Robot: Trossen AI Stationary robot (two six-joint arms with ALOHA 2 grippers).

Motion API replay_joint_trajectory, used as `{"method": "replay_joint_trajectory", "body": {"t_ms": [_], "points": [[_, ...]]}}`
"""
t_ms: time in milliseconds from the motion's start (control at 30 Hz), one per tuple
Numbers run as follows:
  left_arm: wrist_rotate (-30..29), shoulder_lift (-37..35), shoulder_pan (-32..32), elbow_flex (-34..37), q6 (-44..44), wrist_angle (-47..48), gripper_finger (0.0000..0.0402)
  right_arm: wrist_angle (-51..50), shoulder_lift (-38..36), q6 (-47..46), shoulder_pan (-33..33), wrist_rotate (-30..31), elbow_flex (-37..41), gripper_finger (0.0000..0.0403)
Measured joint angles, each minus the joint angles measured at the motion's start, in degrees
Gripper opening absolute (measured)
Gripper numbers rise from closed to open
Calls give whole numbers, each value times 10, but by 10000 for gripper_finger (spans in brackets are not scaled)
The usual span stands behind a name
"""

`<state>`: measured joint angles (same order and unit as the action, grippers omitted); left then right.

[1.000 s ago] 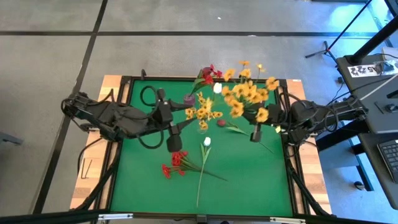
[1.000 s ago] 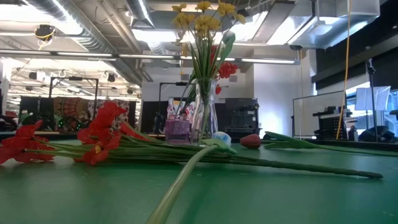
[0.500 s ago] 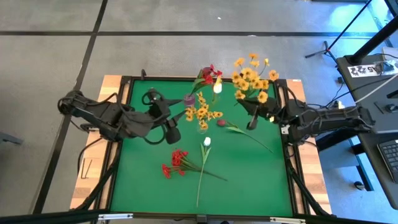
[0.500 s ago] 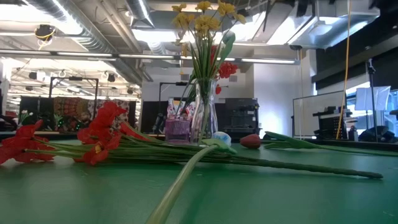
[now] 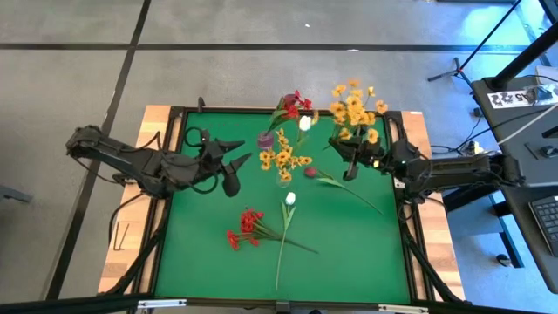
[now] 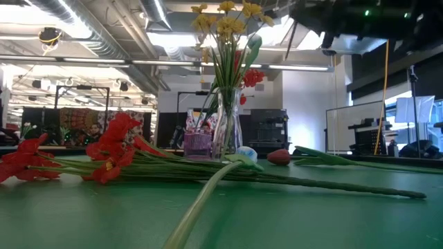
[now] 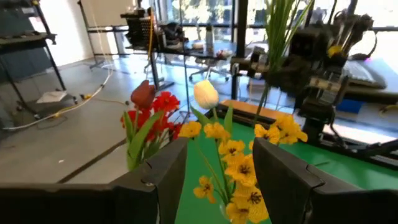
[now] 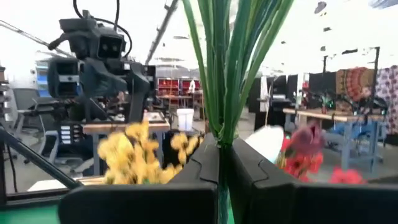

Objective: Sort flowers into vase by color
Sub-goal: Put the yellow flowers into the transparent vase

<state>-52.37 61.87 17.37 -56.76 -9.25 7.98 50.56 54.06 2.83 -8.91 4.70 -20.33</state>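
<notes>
High view: yellow spray [image 5: 354,109] blossoms rearward

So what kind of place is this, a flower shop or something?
More likely a robotics lab or workshop: a green-topped table with robot arms, bare ceiling ducts overhead, and workbenches with equipment behind.

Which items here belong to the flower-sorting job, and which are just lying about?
Job items:
yellow spray held in right hand
vase
red spray
white tulip
dark pink bud
left hand, open
purple container

Lying about:
keyboard
</notes>
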Motion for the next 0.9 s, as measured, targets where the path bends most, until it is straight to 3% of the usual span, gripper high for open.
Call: {"method": "replay_joint_trajectory", "body": {"t_ms": [300, 533, 900], "points": [[65, -10, -36, 109, 53, -196, 180, 129, 133, -14, -1, -29, 7, 8], [80, -9, -47, 136, 44, -221, 180, 217, 224, -28, -1, -46, -19, 15], [93, -9, -46, 136, 34, -220, 180, 230, 328, -55, -1, -105, -99, 14]]}}
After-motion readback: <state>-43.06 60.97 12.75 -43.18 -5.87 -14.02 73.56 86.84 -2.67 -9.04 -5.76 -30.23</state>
